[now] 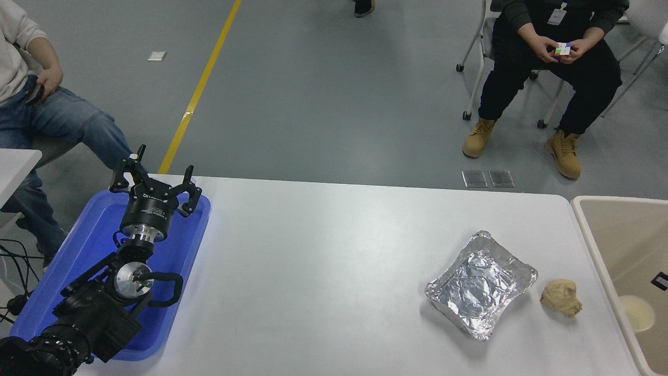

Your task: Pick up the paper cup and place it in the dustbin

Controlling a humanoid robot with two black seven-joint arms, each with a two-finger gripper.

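The paper cup (635, 312) lies inside the dustbin (600, 261) at the table's right end, near the bin's left wall, its cream inside facing up. Nothing holds it. A small black part (659, 280) shows above the cup inside the bin near the picture's right edge. It may belong to my right arm, and I cannot tell the gripper's state from it. My left gripper (155, 180) is open and empty, parked over the blue tray (91, 235) at the lower left.
A crumpled silver foil tray (481, 283) and a beige lump (561, 296) lie on the white table (313, 271) left of the dustbin. People sit beyond the far side at the top left and top right.
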